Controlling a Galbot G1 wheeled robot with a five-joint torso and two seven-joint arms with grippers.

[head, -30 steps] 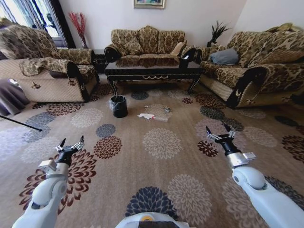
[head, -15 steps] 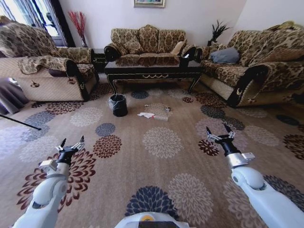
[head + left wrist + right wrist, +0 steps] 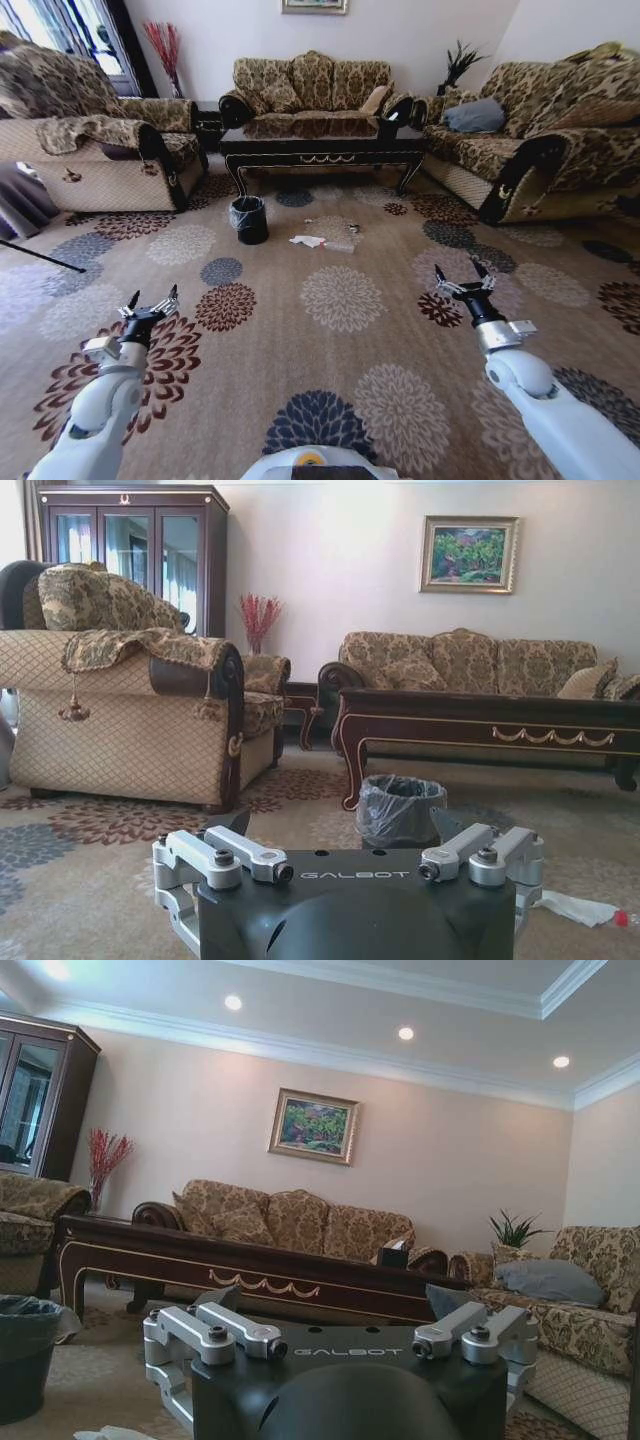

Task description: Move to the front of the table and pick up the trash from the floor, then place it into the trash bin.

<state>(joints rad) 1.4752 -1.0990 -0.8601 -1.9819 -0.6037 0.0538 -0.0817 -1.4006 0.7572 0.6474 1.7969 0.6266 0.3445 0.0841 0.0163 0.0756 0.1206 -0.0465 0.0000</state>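
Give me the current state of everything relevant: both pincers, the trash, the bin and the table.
left pincer: open, empty, held above the floor.
right pincer: open, empty, held above the floor.
crumpled white paper: on the floor, not picked up.
plastic bottle: lying on its side beside the paper.
trash bin: upright, bag-lined, left of the trash.
table: behind the trash, a dark box on its right end.

Both pincers (image 3: 150, 300) (image 3: 463, 277) forward, spread wide.
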